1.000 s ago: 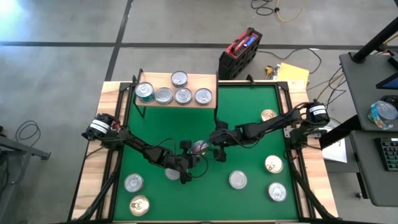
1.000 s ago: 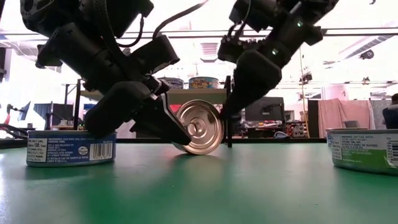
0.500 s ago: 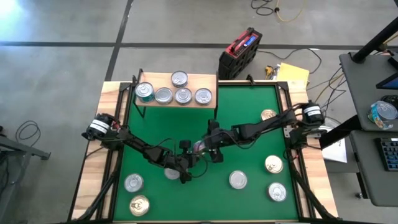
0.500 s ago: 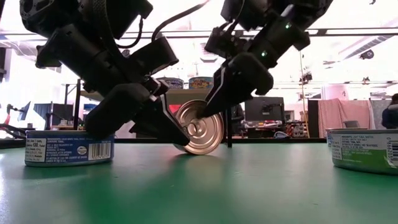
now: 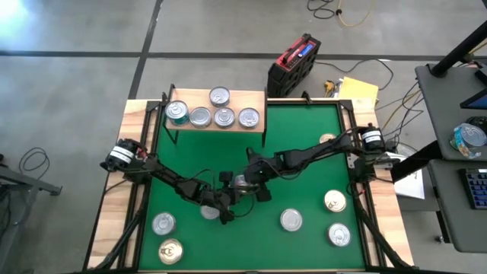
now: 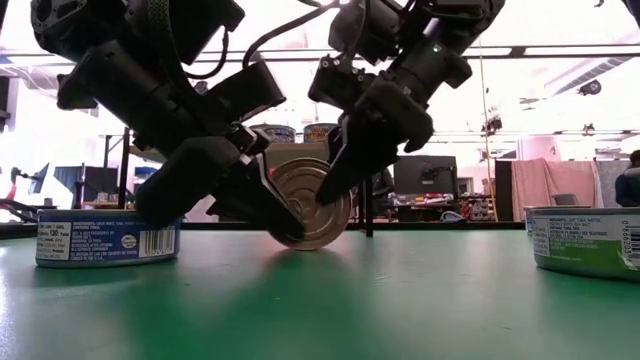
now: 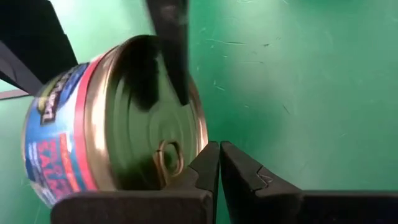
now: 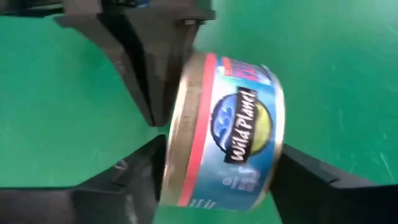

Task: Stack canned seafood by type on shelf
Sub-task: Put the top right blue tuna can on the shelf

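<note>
A blue-and-red-labelled tin [image 5: 242, 180] stands on its rim on the green mat [image 5: 304, 129], tilted, its pull-tab lid [image 7: 140, 118] facing my left gripper [image 7: 219, 149]. That gripper is shut, with its tips low at the lid. My right gripper [image 8: 221, 186] reaches in from the table's right, one finger [image 8: 124, 177] by the lid and the other [image 8: 317, 180] by the tin's bottom. The shelf [image 5: 243, 97] at the far left carries several tins [image 5: 224, 116]. My left gripper's shut fingertips [image 7: 208, 163] lie against the lid's rim [image 7: 200, 140] beside the pull tab, low on the tin. They come slanting down from the table's left. The tin stands on edge on the mat, leaning. My right gripper straddles the tin's two flat faces; whether its fingers touch them I cannot tell.
Loose tins lie on the mat: two near the front left [image 5: 163, 223], one [image 5: 209, 211] partly under my left arm, three at the front right [image 5: 291, 219] and a gold-topped one [image 5: 329, 141] at the right. In the low view, tins [image 6: 105, 238] [image 6: 585, 240] flank the grippers.
My right gripper has moved toward the table's left and rolled, coming over the standing tin so that its fingers now stand on either side of it. The tin stays on edge against my left gripper.
</note>
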Controlling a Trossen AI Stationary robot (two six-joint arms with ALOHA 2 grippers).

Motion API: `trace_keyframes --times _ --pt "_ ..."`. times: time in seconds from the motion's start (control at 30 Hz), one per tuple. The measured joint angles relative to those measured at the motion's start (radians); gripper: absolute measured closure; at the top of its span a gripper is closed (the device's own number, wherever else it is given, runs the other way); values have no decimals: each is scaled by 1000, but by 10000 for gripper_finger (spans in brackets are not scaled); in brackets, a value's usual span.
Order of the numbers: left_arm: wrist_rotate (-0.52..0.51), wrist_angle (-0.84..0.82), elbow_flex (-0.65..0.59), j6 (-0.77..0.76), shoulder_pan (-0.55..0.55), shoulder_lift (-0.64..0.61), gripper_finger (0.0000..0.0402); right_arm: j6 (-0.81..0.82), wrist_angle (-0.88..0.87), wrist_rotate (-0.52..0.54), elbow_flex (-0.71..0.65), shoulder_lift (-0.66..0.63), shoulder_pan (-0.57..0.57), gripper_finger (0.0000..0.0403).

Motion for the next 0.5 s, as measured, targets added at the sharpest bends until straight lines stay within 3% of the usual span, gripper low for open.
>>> trace_keyframes --times 0.13,0.33,0.5 --pt "-6 3 0 1 0 0 401 43 1 5 7 1 -1 216" --pt "-9 4 0 13 -5 -6 401 118 -6 9 3 -3 -3 216" --pt "-55 -4 0 45 -32 -38 401 167 -122 9 -2 -57 -5 216"
